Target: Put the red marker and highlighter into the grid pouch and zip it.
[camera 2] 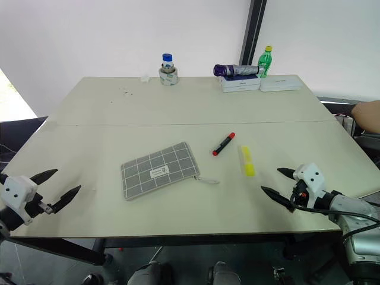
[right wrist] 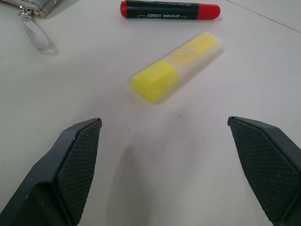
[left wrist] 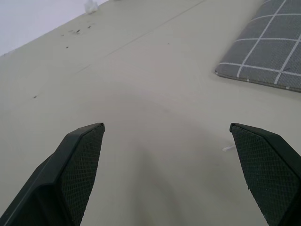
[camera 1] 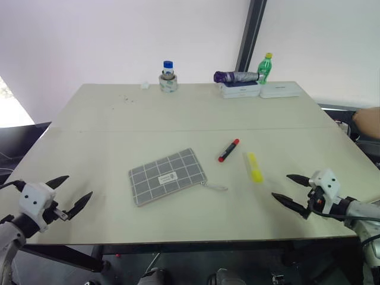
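Tabletop [camera 1: 178,113]: highlighter [right wrist: 176,66] before right end effector [right wrist: 164,141]

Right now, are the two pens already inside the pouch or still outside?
Outside. The red marker and the highlighter lie on the table, apart from the grid pouch.

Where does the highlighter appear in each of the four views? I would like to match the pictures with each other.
Left eye view: highlighter right of centre on the table, right of the red marker.
Right eye view: highlighter right of centre, again right of the marker.
Left wrist view: not in it; the grid pouch corner shows.
Right wrist view: highlighter ahead, between the open jaws.
Shared landmark: the red marker, lying just beside it.
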Robot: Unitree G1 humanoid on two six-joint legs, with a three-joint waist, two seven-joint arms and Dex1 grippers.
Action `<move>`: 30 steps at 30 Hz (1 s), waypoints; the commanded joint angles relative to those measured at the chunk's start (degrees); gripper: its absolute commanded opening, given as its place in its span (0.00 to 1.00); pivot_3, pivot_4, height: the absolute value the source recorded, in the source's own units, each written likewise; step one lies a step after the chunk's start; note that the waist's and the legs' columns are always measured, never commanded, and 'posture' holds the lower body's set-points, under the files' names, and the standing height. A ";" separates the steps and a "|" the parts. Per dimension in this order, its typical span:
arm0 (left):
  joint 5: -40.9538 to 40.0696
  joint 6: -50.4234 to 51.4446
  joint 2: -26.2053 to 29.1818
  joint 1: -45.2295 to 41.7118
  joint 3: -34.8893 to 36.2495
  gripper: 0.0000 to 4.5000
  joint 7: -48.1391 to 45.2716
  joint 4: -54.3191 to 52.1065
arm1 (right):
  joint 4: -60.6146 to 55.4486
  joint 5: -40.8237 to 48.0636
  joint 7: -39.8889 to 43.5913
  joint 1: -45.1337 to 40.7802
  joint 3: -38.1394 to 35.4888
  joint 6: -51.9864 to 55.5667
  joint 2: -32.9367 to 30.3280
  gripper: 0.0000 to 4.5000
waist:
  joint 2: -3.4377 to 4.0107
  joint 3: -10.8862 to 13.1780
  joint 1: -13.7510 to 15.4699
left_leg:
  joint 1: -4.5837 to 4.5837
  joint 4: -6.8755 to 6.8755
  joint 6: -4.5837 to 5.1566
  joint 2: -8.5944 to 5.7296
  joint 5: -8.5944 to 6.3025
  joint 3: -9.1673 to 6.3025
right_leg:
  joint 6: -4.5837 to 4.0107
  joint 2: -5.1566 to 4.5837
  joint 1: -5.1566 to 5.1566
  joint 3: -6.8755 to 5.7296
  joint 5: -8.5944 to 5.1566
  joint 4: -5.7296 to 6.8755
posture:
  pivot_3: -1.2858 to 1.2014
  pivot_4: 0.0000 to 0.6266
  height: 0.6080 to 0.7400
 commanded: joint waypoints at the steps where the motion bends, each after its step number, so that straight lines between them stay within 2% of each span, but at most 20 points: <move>1: 1.40 -2.43 0.02 0.22 1.69 1.00 0.62 -0.81 | 0.92 1.31 0.64 -0.70 -2.00 -0.88 -1.02 0.99 | 0.00 0.00 0.01 | 0.00 0.00 0.00 0.00 0.00 0.00 | 0.00 0.00 0.00 0.00 0.00 0.00 | 0.52 0.24 0.98; 10: 2.96 -2.29 -1.10 -2.60 -0.34 1.00 1.92 -0.81 | 6.44 -1.07 0.69 -5.07 0.08 -4.03 -1.38 0.99 | 0.00 0.00 0.03 | 0.00 0.00 0.01 0.00 0.00 0.00 | -0.01 -0.01 0.00 0.04 0.00 -0.02 | 0.52 0.24 0.98; 30: 5.60 -4.71 -1.07 -3.76 -1.72 1.00 1.75 -1.17 | 4.58 -1.12 -0.54 -9.17 3.55 -1.91 -0.51 0.99 | 0.00 0.00 0.03 | 0.00 0.01 0.01 0.00 0.00 0.01 | 0.01 0.00 0.01 0.03 0.01 -0.02 | 0.52 0.24 0.98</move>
